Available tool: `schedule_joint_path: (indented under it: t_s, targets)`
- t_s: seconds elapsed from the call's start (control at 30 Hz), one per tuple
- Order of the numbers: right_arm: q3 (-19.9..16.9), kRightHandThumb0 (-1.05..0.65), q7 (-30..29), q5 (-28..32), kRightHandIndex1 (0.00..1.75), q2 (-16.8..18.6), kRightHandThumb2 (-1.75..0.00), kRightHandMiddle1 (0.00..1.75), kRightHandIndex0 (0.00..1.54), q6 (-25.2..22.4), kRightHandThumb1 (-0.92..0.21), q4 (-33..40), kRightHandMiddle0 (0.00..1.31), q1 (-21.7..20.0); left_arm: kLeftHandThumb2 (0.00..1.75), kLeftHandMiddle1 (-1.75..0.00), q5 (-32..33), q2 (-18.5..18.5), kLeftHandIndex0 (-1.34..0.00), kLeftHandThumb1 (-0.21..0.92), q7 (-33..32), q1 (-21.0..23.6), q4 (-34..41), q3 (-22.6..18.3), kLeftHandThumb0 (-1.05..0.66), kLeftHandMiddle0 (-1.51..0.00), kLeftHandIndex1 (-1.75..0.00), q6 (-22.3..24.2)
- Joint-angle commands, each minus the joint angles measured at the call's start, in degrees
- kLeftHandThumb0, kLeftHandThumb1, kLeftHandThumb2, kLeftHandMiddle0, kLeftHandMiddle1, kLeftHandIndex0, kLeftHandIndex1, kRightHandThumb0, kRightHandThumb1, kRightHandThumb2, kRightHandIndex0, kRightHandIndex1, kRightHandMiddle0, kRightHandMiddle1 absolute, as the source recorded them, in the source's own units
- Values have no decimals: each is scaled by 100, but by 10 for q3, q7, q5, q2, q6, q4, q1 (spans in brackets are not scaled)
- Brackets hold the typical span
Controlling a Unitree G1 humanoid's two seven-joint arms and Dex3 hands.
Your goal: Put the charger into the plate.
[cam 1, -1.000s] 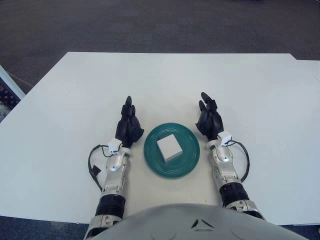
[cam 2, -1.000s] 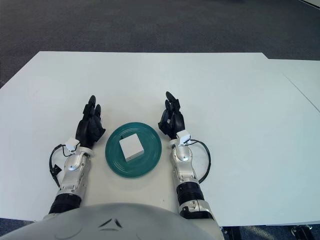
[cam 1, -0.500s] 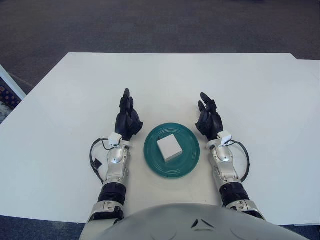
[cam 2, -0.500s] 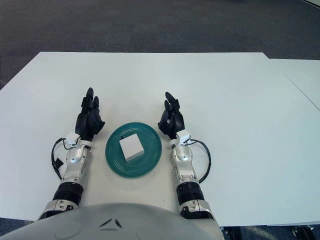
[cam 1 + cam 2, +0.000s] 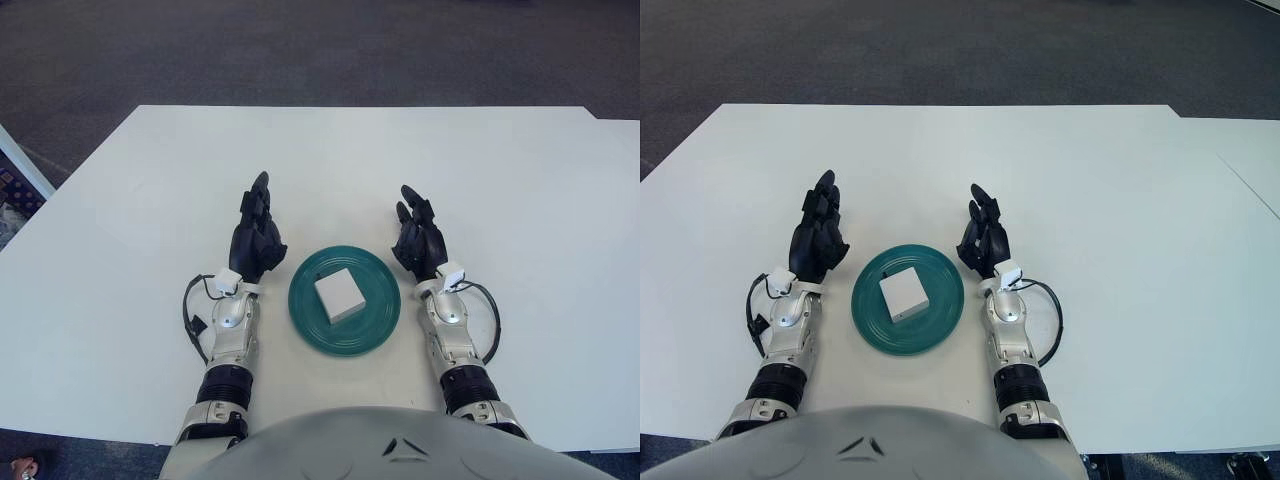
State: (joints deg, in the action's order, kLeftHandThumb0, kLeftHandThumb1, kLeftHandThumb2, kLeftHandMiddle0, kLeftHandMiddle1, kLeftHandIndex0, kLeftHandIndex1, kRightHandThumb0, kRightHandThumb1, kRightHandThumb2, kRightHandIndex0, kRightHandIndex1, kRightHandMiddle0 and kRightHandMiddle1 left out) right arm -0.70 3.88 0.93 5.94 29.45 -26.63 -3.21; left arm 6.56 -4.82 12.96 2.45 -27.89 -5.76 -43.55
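Observation:
A white square charger [image 5: 338, 295] lies inside the teal round plate [image 5: 378, 325] on the white table, near my body. My left hand [image 5: 257, 238] is above the table just left of the plate, its fingers straight and holding nothing. My right hand [image 5: 419, 240] is just right of the plate, its fingers straight and holding nothing. Neither hand touches the plate or the charger.
The white table [image 5: 330, 160] stretches ahead and to both sides. A second table edge [image 5: 1250, 170] adjoins at the far right. Dark carpet [image 5: 300, 50] lies beyond the far edge.
My left hand has shifted slightly: its forearm straightened and the fingers now point a little more to the right. The right hand, plate and charger have not moved.

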Motion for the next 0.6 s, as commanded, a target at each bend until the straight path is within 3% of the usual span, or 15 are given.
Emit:
schedule_joint_path:
  t_s: [0.0,0.03,0.2,0.33,0.37,0.47,0.5,0.57]
  targets:
    - [-17,-95,20,21,0,-25,-99,33,13,-34,-92,-50,0,94,73,0,49,-35,0,92,32,-72,-90,-2,-105,-1,-121,-29]
    - [-16,-95,25,19,0,-29,-99,32,13,-37,-92,-47,0,94,73,0,54,-33,0,92,42,-75,-86,0,-105,-1,-122,-28]
    - [-18,-92,40,22,0,-40,-98,23,9,-59,-92,-14,0,100,73,0,60,-28,0,92,67,-81,-83,3,-105,0,-83,-32]
    - [-18,-91,50,25,0,-44,-96,18,6,-71,-92,14,0,107,72,0,58,-27,0,92,77,-82,-87,0,-105,0,-89,-45]
    - [-18,-91,54,28,0,-44,-96,17,5,-67,-92,14,0,107,72,0,61,-27,0,92,85,-83,-89,0,-105,-1,-106,-49]
    - [-19,-92,62,35,0,-45,-94,15,3,-58,-92,11,0,104,73,-1,61,-25,0,92,93,-85,-90,-1,-105,-2,-115,-50]
    - [-20,-92,63,36,0,-47,-94,14,2,-58,-92,10,0,102,74,-1,54,-24,0,92,87,-87,-87,-1,-105,-3,-116,-48]
    - [-21,-92,62,36,0,-50,-94,14,2,-53,-92,7,0,99,74,0,40,-26,0,92,73,-91,-77,-1,-105,-1,-95,-45]
